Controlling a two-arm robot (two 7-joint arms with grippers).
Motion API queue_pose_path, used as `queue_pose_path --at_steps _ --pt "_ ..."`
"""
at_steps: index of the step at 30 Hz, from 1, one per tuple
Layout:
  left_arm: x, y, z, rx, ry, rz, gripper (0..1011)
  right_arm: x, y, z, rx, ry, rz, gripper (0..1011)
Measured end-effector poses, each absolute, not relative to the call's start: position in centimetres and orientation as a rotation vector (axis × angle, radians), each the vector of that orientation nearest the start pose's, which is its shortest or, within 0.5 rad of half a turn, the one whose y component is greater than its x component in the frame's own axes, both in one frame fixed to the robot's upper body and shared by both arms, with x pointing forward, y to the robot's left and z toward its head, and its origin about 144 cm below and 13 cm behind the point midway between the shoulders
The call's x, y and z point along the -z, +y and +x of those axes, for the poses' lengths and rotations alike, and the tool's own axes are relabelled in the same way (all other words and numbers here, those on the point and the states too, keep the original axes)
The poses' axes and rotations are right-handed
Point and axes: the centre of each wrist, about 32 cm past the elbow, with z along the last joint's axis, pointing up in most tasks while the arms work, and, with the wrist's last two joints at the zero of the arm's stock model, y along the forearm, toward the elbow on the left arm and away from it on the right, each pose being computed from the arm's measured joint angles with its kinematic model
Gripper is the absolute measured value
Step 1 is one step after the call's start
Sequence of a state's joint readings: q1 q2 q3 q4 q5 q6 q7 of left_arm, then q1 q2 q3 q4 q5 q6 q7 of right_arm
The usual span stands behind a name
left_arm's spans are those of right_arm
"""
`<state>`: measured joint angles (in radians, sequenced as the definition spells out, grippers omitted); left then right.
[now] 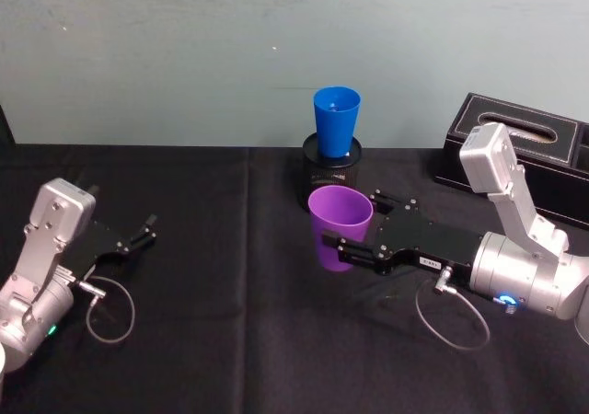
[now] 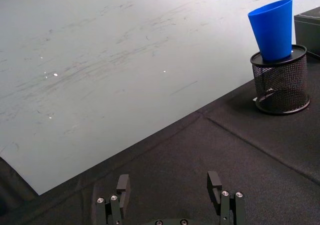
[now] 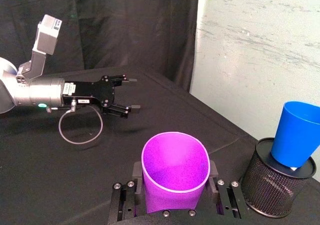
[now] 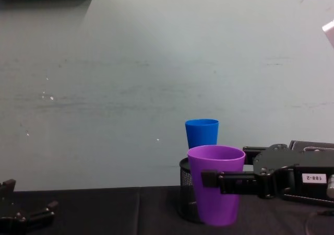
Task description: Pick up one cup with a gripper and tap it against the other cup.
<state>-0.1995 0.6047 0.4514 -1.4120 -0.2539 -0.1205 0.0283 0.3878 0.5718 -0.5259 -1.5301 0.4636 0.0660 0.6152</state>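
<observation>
Right gripper [image 1: 356,224], black two-finger type with small white numbered label on a silver arm, is closed around the purple plastic tapered tumbler [image 1: 339,223]. One finger sits on each side of the cup wall below the rim. Purple tumbler is upright, mouth up, near table centre and just in front of the black wire-mesh pen holder [image 1: 324,171]. Its base is clear of the black tablecloth [image 1: 230,340]. Bright blue plastic tapered tumbler [image 1: 336,120] stands base-down on top of the upturned pen holder, higher than the purple one and not touching it. Left gripper [image 1: 144,230], black and labelled, hovers low over the cloth at the left, fingers spread and empty, well apart from both cups. Black tissue box [image 1: 515,147] sits at back right.
</observation>
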Motion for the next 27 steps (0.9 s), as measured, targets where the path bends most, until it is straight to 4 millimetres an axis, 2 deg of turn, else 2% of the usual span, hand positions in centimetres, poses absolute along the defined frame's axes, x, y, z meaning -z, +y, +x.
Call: queue_pose_path --at_steps 27 --pt "-113.98 30.97 48.86 -1.248 -0.285 0.304 1011 -122.26 -25.79 52.65 0.553 -0.117 -0.179 732"
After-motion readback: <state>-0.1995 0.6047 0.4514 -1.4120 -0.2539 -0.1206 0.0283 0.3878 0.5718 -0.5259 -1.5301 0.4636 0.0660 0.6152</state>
